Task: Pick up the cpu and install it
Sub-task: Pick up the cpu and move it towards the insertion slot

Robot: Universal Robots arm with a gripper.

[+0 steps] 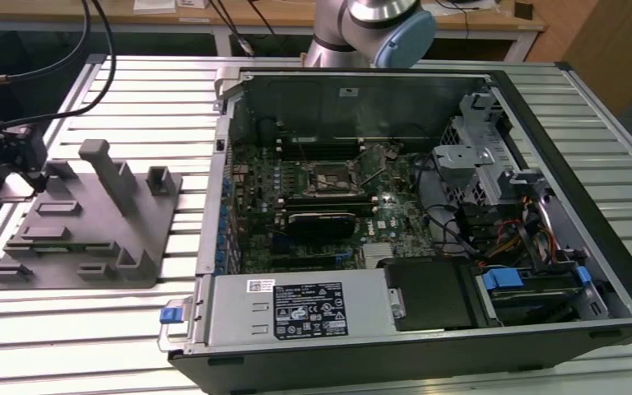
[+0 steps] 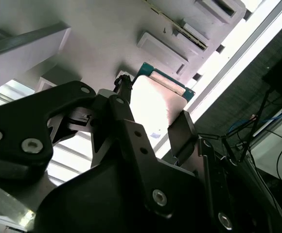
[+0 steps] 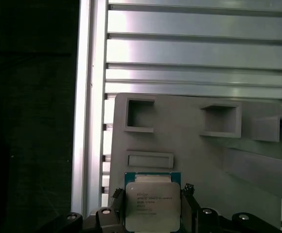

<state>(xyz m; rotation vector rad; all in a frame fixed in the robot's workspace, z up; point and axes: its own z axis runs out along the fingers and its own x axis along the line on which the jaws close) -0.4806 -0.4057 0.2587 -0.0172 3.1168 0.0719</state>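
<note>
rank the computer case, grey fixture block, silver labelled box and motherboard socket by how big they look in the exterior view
1. computer case
2. grey fixture block
3. silver labelled box, nearer the camera, so its rank against the block is unsure
4. motherboard socket

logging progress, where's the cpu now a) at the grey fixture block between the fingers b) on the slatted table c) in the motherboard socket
a: the first wrist view shows the cpu against the grey fixture block, with the fingers on two sides.
</note>
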